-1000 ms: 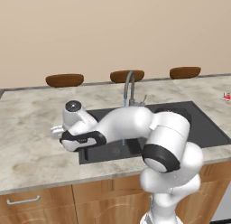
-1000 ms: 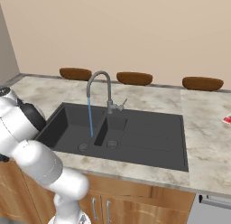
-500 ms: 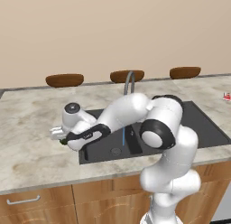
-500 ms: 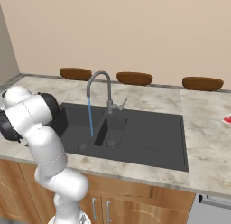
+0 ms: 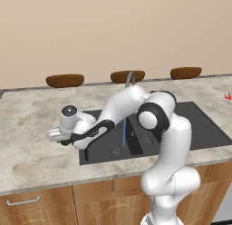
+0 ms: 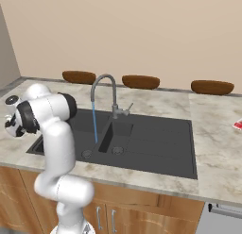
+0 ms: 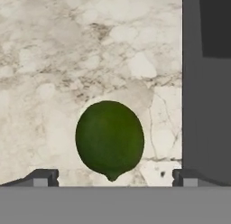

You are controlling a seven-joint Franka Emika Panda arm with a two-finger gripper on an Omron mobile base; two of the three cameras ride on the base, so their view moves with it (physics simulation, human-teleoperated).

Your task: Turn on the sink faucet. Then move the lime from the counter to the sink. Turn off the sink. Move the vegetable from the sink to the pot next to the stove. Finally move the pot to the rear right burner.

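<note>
With the hand (image 7: pixel 115 178) spread wide and the lime (image 7: pixel 110 139) lying on the desk (image 7: pixel 54 60) between its two fingertips (image 7: pixel 43 177), we lower straight down until the tips bracket the fruit's widest part, then squeeze gently so it does not roll. Just beyond lies the sink (image 5: pixel 199 129), where water runs from the faucet (image 6: pixel 105 94); we lift well clear of its rim before carrying across.

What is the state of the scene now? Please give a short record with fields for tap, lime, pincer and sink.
tap: faucet running, thin stream falling into the sink
lime: lime lying on the counter, beside the sink edge
pincer: pincer open, tips on either side of the lime, nothing held
sink: sink dark, two basins, no lime inside
</note>
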